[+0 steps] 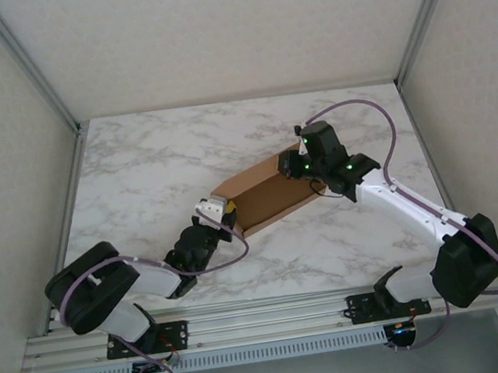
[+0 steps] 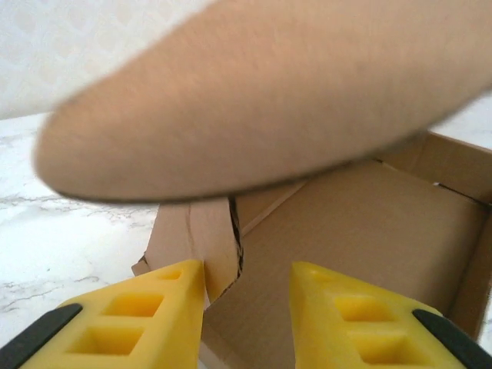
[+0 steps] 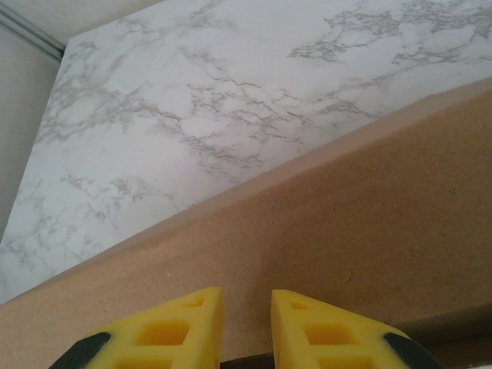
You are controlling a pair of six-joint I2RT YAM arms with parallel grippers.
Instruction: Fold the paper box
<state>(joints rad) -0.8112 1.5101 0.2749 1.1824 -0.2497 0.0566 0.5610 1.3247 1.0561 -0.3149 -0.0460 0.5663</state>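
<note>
A blurred flap (image 2: 254,100) hides much of the box (image 2: 369,246) from my left wrist; the frame edge crops my right pincer (image 3: 246,327).

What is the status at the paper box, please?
Left gripper open at near end. Right gripper at far end, grip unclear. Paper box part-folded, walls up. Flap overhangs left gripper.
</note>
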